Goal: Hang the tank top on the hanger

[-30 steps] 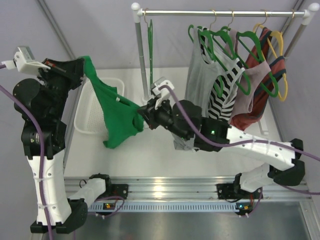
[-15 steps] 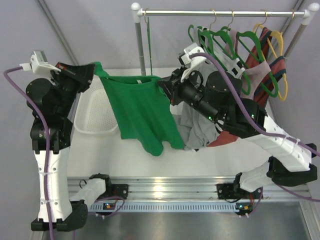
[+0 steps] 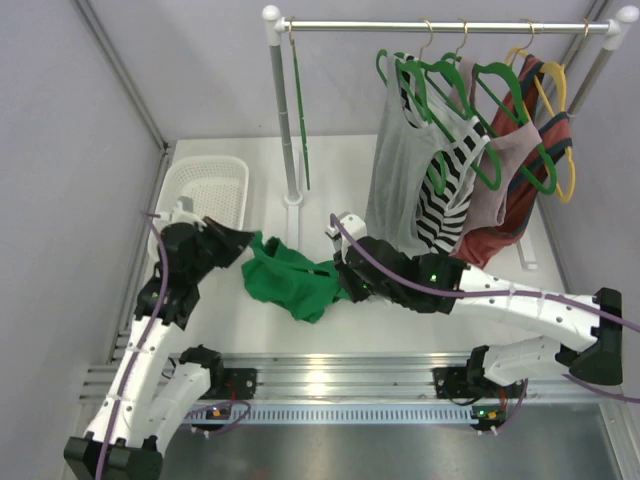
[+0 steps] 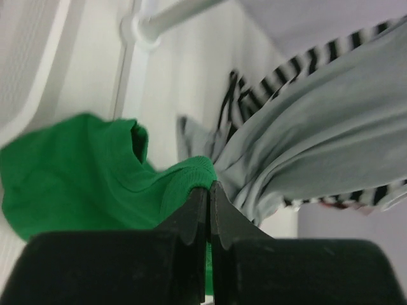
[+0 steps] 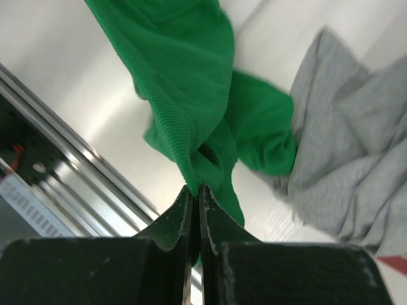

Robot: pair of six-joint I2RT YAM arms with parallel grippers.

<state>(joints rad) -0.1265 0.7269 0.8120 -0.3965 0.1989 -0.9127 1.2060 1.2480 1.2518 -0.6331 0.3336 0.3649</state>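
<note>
The bright green tank top [image 3: 290,282] is held bunched above the white table between my two grippers. My left gripper [image 3: 245,250] is shut on its left edge; in the left wrist view the jaws [image 4: 208,185] pinch a ribbed green hem [image 4: 95,178]. My right gripper [image 3: 345,282] is shut on its right edge; in the right wrist view the jaws [image 5: 196,189] pinch a fold of the green fabric [image 5: 184,82]. The thin green hanger [image 3: 299,110] hangs edge-on and bare at the left end of the rail, apart from the top.
A white basket [image 3: 205,190] stands at the back left. The rack pole [image 3: 283,120] rises behind the top. A grey tank top [image 3: 395,160], a striped top [image 3: 445,190] and other clothes hang on green and yellow hangers at the right. Grey fabric [image 5: 343,159] hangs close to my right gripper.
Both arms have dropped from holding the green top spread out high by the rail to low over the table. The top now hangs bunched between them.
</note>
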